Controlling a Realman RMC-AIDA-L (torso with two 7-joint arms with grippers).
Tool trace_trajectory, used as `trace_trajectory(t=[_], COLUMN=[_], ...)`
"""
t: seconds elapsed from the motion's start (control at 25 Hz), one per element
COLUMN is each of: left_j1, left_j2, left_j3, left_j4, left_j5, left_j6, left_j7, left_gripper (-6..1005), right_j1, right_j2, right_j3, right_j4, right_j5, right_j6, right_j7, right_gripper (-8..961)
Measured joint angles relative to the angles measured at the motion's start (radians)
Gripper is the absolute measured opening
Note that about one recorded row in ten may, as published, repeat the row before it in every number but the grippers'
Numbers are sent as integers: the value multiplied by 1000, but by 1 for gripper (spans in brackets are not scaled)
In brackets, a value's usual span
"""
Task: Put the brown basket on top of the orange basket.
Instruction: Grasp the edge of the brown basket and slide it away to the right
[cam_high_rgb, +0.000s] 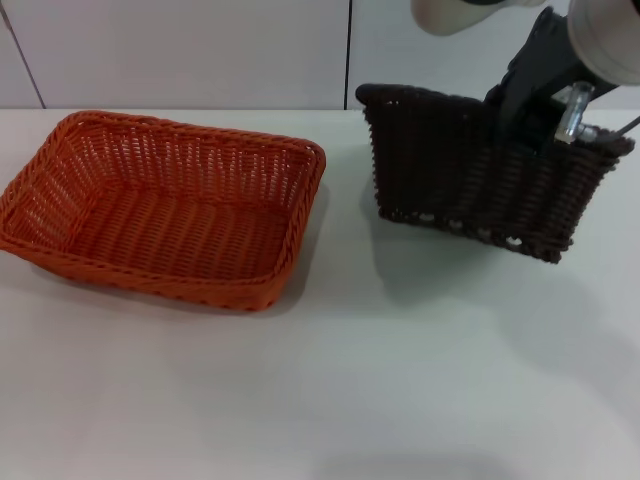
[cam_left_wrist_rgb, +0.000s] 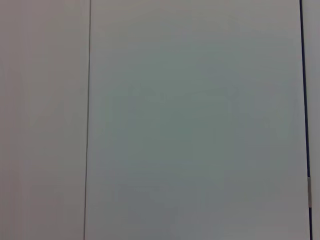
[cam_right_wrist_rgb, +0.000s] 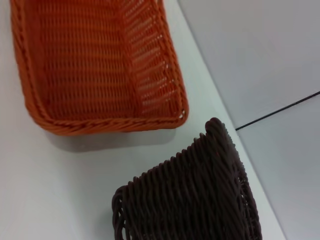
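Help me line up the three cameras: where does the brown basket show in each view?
Head view: the brown basket is right of centre, tilted up off the table, with the right gripper at its far rim.
Left wrist view: not in it; only a blank wall.
Right wrist view: the brown basket fills the lower middle.
Shared landmark: the orange basket, in the head and right wrist views.

Right arm reaching down from upper right, its pincer (cam_high_rgb: 535, 120) clamped tight; left arm out of sight.

Tilted brown basket (cam_high_rgb: 470, 185) beside orange basket (cam_high_rgb: 160, 210)
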Motion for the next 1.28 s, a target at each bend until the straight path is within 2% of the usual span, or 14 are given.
trace_trajectory(t=[0.44, 0.8, 0.84, 0.92, 1.08, 1.24, 1.28], left_j1=[-2, 3, 5, 5, 5, -4, -4], left_j2=[0, 0, 0, 0, 0, 0, 0], left_j3=[0, 0, 0, 0, 1, 1, 1], left_j4=[1, 1, 1, 1, 1, 2, 2], left_j5=[-1, 4, 5, 6, 6, 6, 6], left_j6=[0, 0, 0, 0, -1, -21, -21], left_j7=[0, -3, -3, -3, -3, 3, 3], left_gripper=[740, 740, 740, 740, 740, 740, 740], right_j1=[15, 11, 2, -15, -63, -136, -136], right_j2=[-2, 1, 2, 5, 8, 5, 5], right_j3=[-17, -36, -36, -38, -43, -36, -36], right_j4=[-43, -15, -16, -21, -26, -8, -8], right_j5=[-27, -27, -27, -21, 25, 199, 199], right_j6=[43, 64, 67, 80, 130, 196, 196], right_j7=[-29, -37, -33, -16, 18, 31, 31], right_gripper=[133, 124, 123, -1, -2, 0, 1])
